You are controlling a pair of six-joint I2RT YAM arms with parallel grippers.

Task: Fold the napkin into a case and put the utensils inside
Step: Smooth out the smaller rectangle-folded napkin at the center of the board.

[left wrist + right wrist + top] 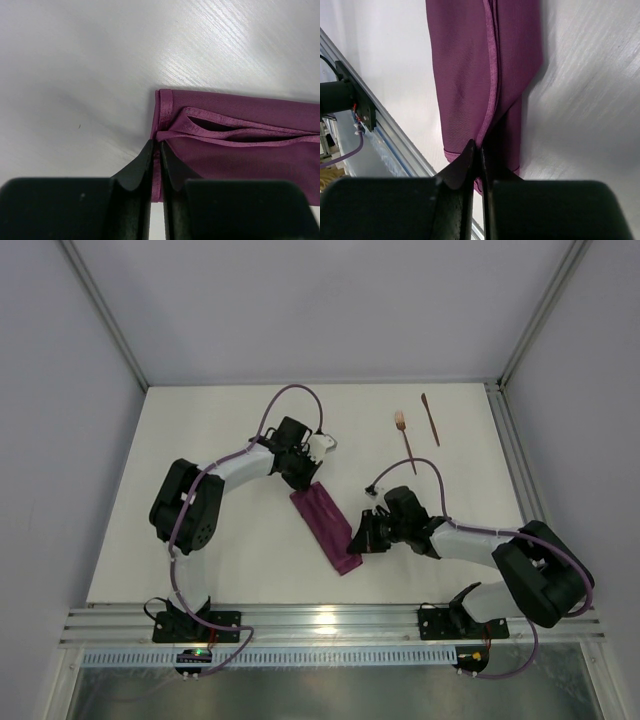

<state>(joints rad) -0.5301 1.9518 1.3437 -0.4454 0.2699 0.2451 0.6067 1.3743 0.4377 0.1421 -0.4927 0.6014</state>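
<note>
Magenta-purple cloth, thin and limp with a faint sheen: the napkin (325, 525) will likely drape and slide on itself rather than hold a crease. The stitched hems and corners look like the surest places to take hold (the flat middle offers nothing to pinch). It lies folded into a narrow oblong strip, set diagonally on the white worktop (200, 440), nearer the near edge than the far one and about midway between left and right edges. In the left wrist view its layers show as stacked hems, with a small pocket-like gap open between two of them.

The left gripper (156, 150) sits at the strip's far end, its fingers (137, 167) pressed together on the hem at a corner. The right gripper (476, 150) is at the near end, its fingers (460, 167) closed almost to touching, nipping a fold of hemmed edge. The copper-coloured fork (403, 426) and knife (430, 420) lie side by side, not touching, toward the far right corner, well apart from the cloth.
</note>
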